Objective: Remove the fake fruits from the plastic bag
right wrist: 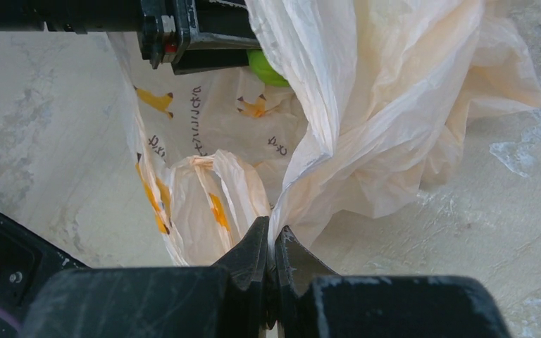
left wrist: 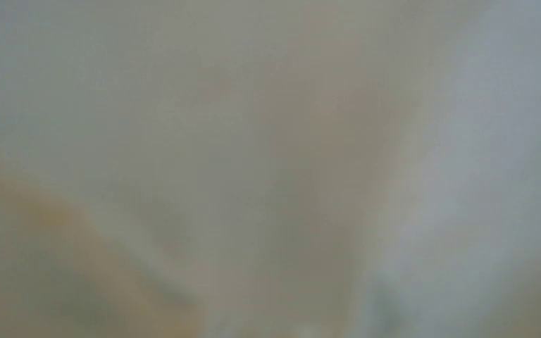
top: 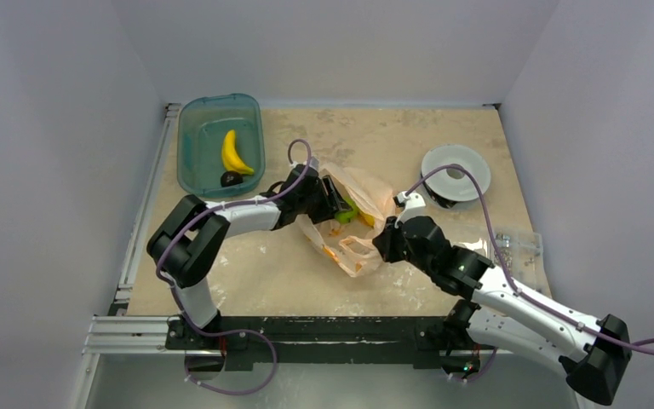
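Note:
The peach-orange plastic bag (top: pixel 353 223) lies crumpled mid-table, its mouth toward the left arm. My left gripper (top: pixel 339 203) reaches into that mouth. Its black fingers (right wrist: pixel 211 41) show in the right wrist view, with a green fruit (right wrist: pixel 268 69) at their tips. The bag film hides whether they hold it. The green fruit (top: pixel 347 211) and an orange-yellow fruit (top: pixel 366 219) show through the bag from above. The left wrist view is only blurred film. My right gripper (right wrist: pixel 273 236) is shut on a fold of the bag's (right wrist: pixel 366 105) edge, seen from above (top: pixel 386 242). The yellow banana (top: pixel 235 153) and a dark round fruit (top: pixel 231 178) lie in the teal bin.
The teal bin (top: pixel 189 145) stands at the back left. A white spool (top: pixel 468 162) sits at the back right. A clear packet of metal parts (top: pixel 521 243) lies by the right edge. The left arm's cable (top: pixel 294 149) loops above the bag.

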`<action>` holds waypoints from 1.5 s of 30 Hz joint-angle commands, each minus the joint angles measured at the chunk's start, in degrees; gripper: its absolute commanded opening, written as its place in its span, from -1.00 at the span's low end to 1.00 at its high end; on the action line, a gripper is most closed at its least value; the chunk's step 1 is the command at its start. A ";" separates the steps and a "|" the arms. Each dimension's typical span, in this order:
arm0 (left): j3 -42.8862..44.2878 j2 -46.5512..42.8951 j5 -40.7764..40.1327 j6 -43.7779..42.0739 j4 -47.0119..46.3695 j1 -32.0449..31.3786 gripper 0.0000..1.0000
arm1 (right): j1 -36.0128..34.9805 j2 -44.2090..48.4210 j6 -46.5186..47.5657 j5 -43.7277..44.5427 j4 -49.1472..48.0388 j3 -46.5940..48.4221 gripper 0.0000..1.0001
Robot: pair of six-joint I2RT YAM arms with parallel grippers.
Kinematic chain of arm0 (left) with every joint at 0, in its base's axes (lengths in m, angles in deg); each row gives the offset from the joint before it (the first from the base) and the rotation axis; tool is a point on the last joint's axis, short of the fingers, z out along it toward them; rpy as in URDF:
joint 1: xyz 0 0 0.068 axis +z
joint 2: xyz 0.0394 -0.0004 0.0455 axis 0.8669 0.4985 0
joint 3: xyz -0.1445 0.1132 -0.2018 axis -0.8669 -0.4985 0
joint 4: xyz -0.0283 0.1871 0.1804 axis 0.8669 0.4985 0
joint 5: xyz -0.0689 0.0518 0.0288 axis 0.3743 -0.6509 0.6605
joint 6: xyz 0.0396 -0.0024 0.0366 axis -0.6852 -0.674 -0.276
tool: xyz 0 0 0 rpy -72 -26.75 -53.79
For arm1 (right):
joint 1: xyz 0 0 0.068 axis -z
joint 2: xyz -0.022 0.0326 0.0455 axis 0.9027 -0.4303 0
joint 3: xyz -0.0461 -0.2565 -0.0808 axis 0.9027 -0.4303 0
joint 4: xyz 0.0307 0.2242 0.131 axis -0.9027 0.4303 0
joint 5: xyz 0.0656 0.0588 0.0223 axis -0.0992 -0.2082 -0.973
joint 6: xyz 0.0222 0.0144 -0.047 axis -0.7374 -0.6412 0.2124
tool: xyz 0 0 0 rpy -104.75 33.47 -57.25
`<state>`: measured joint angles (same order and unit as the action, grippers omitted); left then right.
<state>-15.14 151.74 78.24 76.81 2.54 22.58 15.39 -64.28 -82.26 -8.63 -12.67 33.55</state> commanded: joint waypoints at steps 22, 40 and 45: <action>4.85 -5.68 -4.66 -17.83 11.80 -2.02 0.52 | -0.10 0.40 0.44 -1.34 -3.63 -0.45 -1.00; 11.12 2.02 -6.34 -18.99 12.90 -2.61 -0.46 | -0.10 -0.03 0.10 -0.05 -3.40 -0.47 -1.00; 9.66 -0.74 -2.98 -19.36 13.45 -2.56 -0.65 | -0.05 0.05 0.42 1.54 -4.33 -1.18 -1.00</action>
<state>-6.11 153.78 72.16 59.10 16.03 19.94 15.39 -64.34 -82.24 -9.90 -14.63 32.67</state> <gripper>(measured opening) 0.390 0.008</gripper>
